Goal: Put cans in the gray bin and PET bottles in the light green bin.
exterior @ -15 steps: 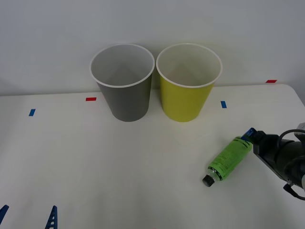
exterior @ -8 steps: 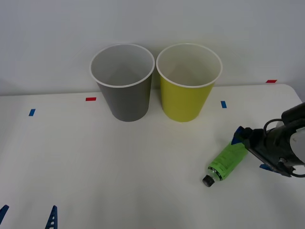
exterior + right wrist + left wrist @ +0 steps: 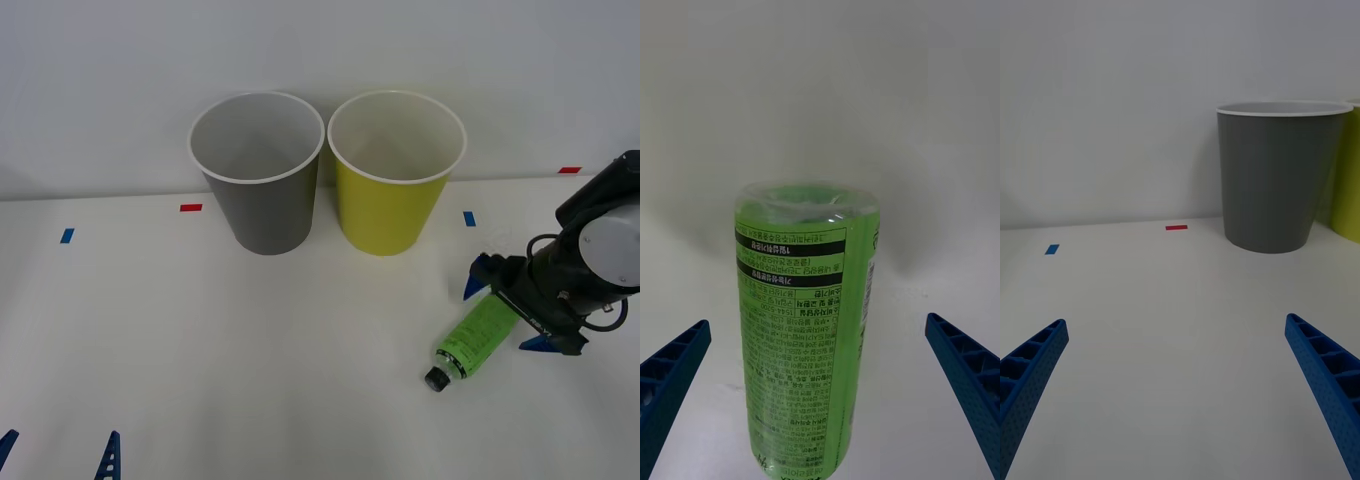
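Blue fingers of the right claw [image 3: 506, 318] sit wide apart around the far end of the bottle [image 3: 480, 334], which lies on the table [image 3: 250, 350], right of the green bin [image 3: 392, 205]. It looks light, smooth and round, so it may roll; squeeze its middle. The left claw [image 3: 1180, 390] waits open, near left.

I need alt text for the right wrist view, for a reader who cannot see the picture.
A small PET bottle with a bright green label lies on the white table, its clear base end toward the wall. The open right gripper straddles it, one blue ribbed finger on each side, not touching it.
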{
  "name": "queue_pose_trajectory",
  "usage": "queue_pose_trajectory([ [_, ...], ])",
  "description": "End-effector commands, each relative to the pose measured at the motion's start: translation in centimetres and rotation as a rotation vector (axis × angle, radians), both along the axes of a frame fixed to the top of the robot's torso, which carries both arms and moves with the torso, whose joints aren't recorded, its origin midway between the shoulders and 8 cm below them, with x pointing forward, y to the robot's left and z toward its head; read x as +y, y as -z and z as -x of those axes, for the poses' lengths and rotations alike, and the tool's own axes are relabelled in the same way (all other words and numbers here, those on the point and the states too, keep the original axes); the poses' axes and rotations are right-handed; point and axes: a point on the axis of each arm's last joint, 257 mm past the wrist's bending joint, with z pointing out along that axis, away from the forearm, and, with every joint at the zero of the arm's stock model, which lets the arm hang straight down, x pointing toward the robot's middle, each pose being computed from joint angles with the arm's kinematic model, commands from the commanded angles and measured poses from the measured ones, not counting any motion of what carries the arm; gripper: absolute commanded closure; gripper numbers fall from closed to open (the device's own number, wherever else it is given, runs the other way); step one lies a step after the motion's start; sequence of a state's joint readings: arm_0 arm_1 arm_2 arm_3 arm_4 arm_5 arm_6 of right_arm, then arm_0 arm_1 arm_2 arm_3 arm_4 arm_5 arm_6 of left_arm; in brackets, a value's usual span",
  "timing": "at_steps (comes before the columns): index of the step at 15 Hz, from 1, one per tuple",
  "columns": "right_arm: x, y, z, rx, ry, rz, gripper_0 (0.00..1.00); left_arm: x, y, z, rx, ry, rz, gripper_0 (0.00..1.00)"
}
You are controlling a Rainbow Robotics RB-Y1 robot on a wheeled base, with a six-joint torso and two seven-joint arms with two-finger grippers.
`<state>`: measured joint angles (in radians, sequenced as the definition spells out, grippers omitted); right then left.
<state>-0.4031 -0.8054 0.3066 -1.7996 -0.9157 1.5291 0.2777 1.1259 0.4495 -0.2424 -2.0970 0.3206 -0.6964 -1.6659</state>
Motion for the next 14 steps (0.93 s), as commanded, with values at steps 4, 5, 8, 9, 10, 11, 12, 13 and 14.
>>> queue_pose_trajectory([
  [4,0.0,1.1,-1.0,0.030,0.007,0.024,0.00,0.0,0.0,0.0,0.000,0.000,0.000,0.00],
  [5,-0.2,1.3,-1.1,0.033,0.008,0.034,0.00,0.0,0.0,0.0,0.000,0.000,0.000,0.00],
  [8,-0.6,2.1,-1.3,0.038,0.003,0.086,0.00,0.0,0.0,0.0,0.000,0.000,0.000,0.00],
  [9,-0.8,2.3,-1.3,0.040,0.004,0.095,0.00,0.0,0.0,0.0,0.000,0.000,0.000,0.00],
  [10,-0.9,2.4,-1.3,0.045,0.010,0.097,0.00,0.0,0.0,0.0,0.000,0.000,0.000,0.00],
  [11,-0.9,2.6,-1.4,0.051,0.013,0.097,0.00,0.0,0.0,0.0,0.000,0.000,0.000,0.00],
  [12,-0.6,2.9,-1.5,0.052,0.015,0.089,0.00,0.0,0.0,0.0,0.000,0.000,0.000,0.00],
  [13,-0.1,3.1,-1.7,0.051,0.017,0.076,0.00,0.0,0.0,0.0,0.000,0.000,0.000,0.00],
  [14,0.2,3.5,-1.9,0.052,0.023,0.065,0.00,0.0,0.0,0.0,0.000,0.000,0.000,0.00],
])
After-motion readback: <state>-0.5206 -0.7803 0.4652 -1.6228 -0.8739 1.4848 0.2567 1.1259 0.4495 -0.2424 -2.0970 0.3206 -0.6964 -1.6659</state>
